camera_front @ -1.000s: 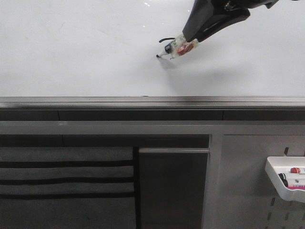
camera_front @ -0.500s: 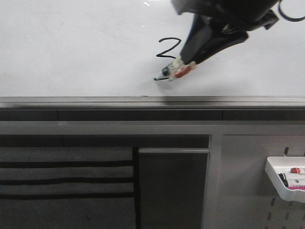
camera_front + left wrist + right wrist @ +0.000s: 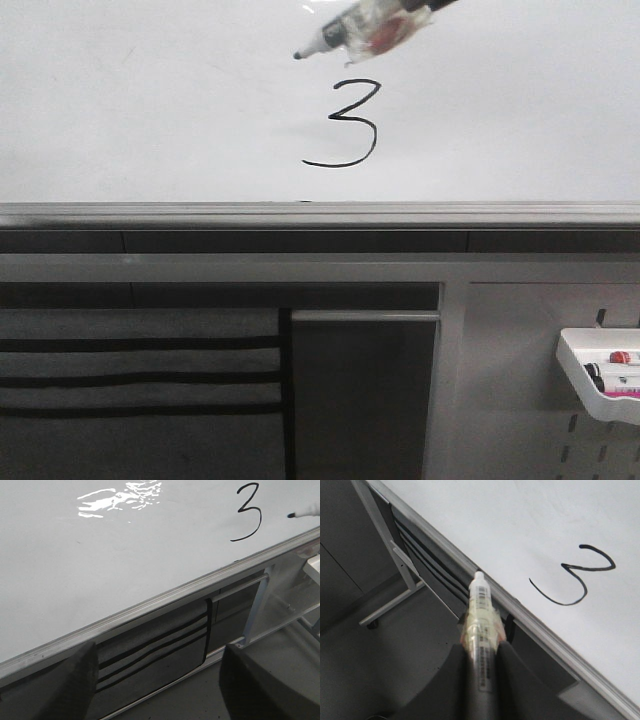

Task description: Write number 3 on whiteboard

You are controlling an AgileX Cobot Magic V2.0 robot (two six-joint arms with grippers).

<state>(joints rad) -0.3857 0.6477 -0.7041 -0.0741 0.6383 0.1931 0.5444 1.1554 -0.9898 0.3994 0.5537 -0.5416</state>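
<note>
The number 3 is drawn in thin black line on the whiteboard, above its grey rail. My right gripper is shut on a clear-wrapped black marker. In the front view the marker hangs above the 3, its tip pointing left and apart from the digit; the gripper is almost out of frame at the top. The 3 also shows in the right wrist view and the left wrist view. My left gripper is open and empty, out of the front view.
A small white tray with markers hangs at the lower right. Below the rail is a dark striped cloth panel and a metal frame. Glare lies on the board.
The right gripper drew the lower curve of the 3, then lifted the marker up and off the board. The whole digit now shows.
</note>
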